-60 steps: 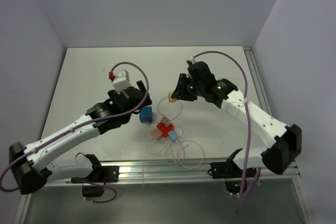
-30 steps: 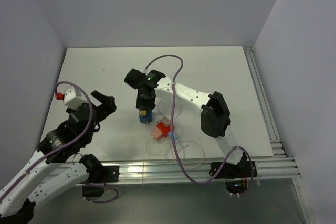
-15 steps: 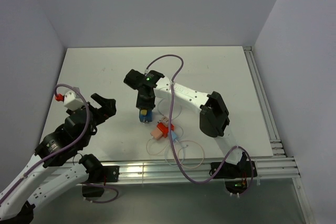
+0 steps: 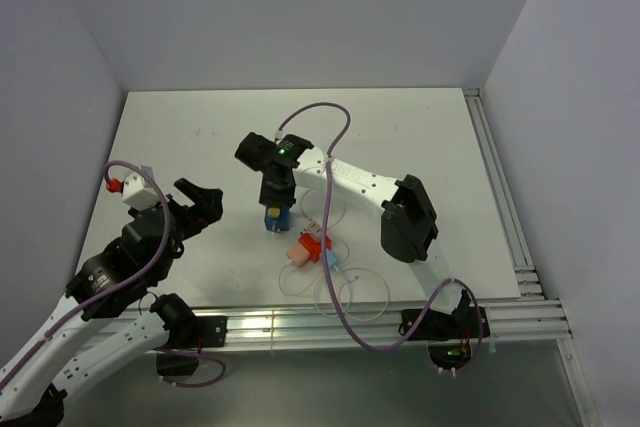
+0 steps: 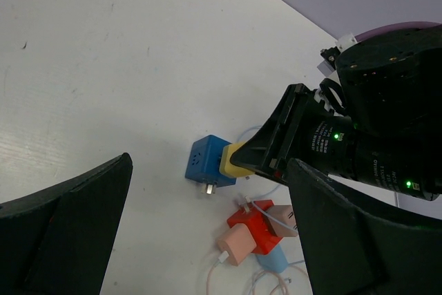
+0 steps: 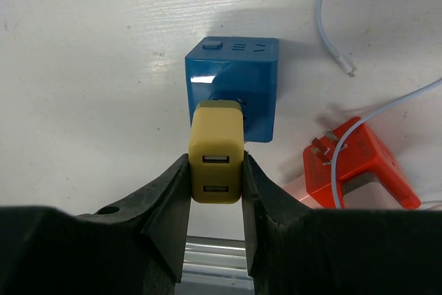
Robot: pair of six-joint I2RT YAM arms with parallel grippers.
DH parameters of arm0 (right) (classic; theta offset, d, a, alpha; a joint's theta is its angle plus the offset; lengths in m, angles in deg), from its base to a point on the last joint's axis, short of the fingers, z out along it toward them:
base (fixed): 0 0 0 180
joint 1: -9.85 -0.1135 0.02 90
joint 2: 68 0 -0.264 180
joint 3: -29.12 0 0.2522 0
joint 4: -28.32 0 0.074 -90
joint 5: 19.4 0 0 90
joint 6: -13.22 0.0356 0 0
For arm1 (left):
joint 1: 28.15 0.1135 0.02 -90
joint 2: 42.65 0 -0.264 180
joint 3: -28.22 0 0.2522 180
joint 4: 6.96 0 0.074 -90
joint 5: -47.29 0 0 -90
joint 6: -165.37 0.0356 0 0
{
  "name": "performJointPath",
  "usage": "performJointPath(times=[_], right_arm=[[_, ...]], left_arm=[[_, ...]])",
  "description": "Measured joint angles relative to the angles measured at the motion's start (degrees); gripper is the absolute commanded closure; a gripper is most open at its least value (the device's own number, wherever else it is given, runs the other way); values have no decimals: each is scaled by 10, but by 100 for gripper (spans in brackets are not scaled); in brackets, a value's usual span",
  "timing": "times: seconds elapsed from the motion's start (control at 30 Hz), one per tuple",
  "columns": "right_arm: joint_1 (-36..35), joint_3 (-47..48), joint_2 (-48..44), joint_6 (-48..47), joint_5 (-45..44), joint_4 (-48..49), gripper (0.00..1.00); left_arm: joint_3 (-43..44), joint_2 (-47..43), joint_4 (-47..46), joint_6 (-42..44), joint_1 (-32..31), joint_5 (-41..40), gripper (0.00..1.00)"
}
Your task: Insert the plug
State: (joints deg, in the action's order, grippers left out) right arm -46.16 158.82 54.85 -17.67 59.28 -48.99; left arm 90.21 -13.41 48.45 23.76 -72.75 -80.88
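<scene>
Insertion step: right gripper pinches the small yellow plastic plug block, butted against the blue plastic socket cube, near table centre. Prongs hidden. Left gripper spread wide, off left. Next move probably needs a straight push.

yellow plug prongs hidden, perhaps inside blue socket cube.

Far half of worktop open; socket cube, chargers and cables crowd near-edge centre beneath right arm
</scene>
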Motion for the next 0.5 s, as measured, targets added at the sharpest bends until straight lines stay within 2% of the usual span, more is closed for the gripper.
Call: performJointPath(times=[0.5], right_arm=[[-3, -25, -28, 0, -12, 7, 100]], left_arm=[[-4, -3, -7, 0, 0, 14, 0]])
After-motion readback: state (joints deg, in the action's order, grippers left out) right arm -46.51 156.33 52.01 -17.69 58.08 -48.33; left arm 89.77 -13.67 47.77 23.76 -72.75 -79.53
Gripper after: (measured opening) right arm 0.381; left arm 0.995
